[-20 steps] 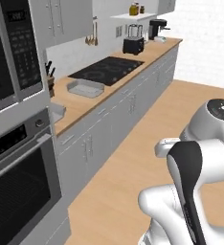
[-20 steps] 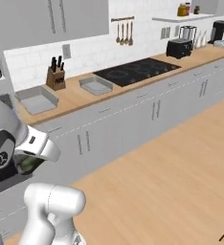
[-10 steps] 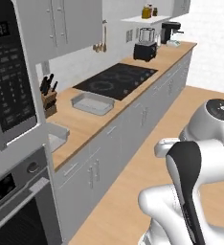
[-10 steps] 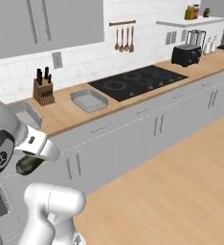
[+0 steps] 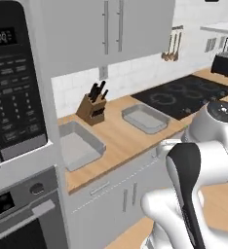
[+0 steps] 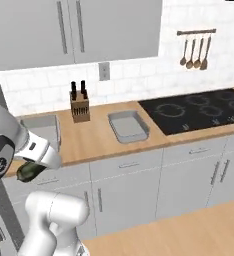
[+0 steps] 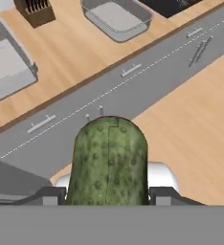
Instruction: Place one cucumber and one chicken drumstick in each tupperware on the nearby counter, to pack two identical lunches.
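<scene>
Claw [image 7: 107, 196] clamped on cucumber [image 7: 108, 160]; both tupperware [image 7: 115, 18] ahead on desk [image 7: 71, 52]. Centre over one before lowering.

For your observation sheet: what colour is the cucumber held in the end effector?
Dark green, with a bumpy skin; the cucumber shows best in the hand view.

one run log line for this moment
jaws: shut on cucumber | both tupperware: empty, on counter | cucumber: carried above floor, short of counter
</scene>
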